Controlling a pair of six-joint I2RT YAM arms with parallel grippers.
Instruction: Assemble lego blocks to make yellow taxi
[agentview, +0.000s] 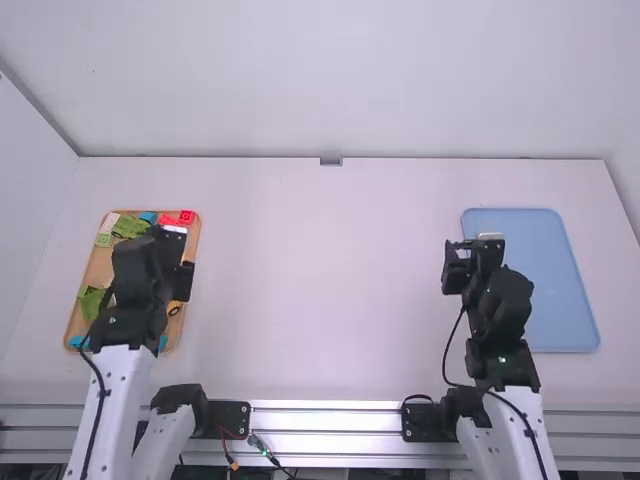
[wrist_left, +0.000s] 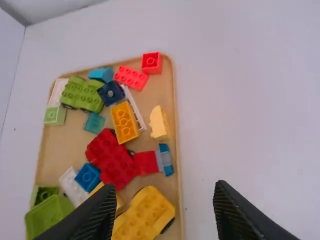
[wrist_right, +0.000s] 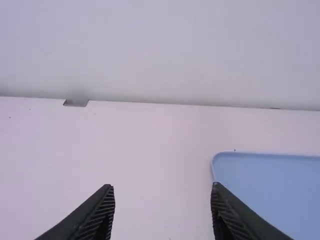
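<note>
My left gripper (agentview: 184, 262) is above the wooden tray on the left; in the left wrist view this gripper (wrist_left: 165, 200) is open with nothing between its fingers. Below it in the tray lie a yellow wheeled piece (wrist_left: 142, 215), a yellow-orange brick (wrist_left: 124, 121), a pale yellow piece (wrist_left: 159, 123), a red wheeled piece (wrist_left: 111, 159) and a dark blue brick (wrist_left: 110, 92). My right gripper (agentview: 458, 262) hangs beside the blue tray's left edge, and in the right wrist view that gripper (wrist_right: 162, 200) is open and holds nothing.
The wooden tray (agentview: 92, 270) also holds green, red, white and teal bricks, some hidden under the left arm. On the right lies a blue tray (agentview: 560, 290), partly behind the right arm. White table surface (agentview: 320, 280) stretches between the trays, with a wall at the far edge.
</note>
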